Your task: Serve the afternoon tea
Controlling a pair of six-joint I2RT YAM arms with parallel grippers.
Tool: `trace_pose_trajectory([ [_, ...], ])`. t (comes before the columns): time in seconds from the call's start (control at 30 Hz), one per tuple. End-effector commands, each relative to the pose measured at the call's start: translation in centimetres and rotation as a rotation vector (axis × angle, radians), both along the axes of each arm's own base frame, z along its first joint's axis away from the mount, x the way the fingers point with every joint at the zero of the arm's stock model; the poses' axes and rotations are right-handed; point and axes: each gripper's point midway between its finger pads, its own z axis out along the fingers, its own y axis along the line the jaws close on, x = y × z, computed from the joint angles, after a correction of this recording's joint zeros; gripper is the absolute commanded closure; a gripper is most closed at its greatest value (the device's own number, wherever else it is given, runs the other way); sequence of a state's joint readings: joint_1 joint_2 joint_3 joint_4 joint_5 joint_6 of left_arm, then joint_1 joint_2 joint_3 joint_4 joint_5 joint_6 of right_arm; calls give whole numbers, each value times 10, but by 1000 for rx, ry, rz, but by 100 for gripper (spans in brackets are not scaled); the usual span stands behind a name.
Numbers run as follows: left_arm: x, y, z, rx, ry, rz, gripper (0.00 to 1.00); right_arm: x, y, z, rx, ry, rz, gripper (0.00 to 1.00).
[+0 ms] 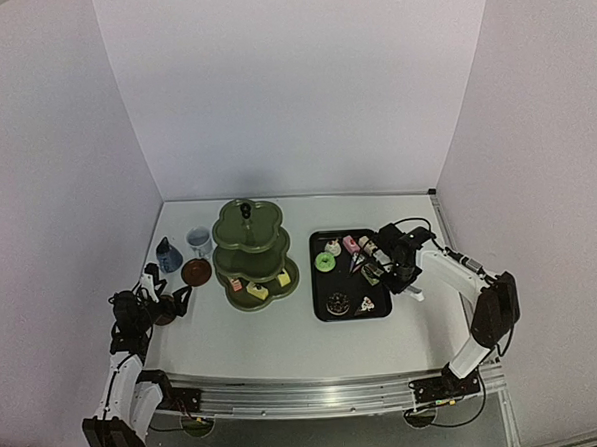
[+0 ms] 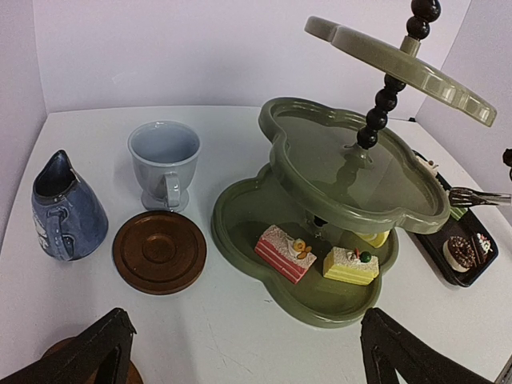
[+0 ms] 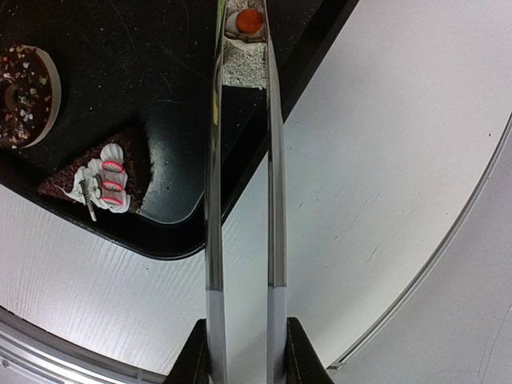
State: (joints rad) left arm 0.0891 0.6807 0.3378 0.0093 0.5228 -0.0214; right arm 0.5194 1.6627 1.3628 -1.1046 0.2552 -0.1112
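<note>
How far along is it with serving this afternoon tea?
Early on. Done: three small cakes sit on the bottom tier of the stand. In hand: the right gripper squeezes tongs around a red-topped cake at the edge of the tray. To do: other cakes lie on the tray, the upper tiers look bare, and the pale cup does not stand on a saucer. The left gripper hangs open.

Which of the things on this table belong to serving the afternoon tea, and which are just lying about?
Tea things: olive-green three-tier scalloped stand; small colourful cakes; pale cup; dark-blue jug; brown round saucer.
Also part of it: black rectangular tray, with cakes on it; shiny tongs, clamped in the jaws of the right gripper.
</note>
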Motion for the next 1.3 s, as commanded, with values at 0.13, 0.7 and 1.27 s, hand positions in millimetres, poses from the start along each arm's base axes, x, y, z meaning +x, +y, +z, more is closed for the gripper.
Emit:
trace_pose_trajectory([
  [0.13, 1, -1, 3, 14, -27, -15, 0, -6, -3, 13, 10, -10, 1, 83],
  [0.7, -5, -11, 8, 65, -23, -102, 2, -13, 16, 92, 175, -161, -90, 95],
  [1.27, 8, -47, 10, 265, 97, -640, 4, -23, 93, 118, 248, -229, -12, 95],
])
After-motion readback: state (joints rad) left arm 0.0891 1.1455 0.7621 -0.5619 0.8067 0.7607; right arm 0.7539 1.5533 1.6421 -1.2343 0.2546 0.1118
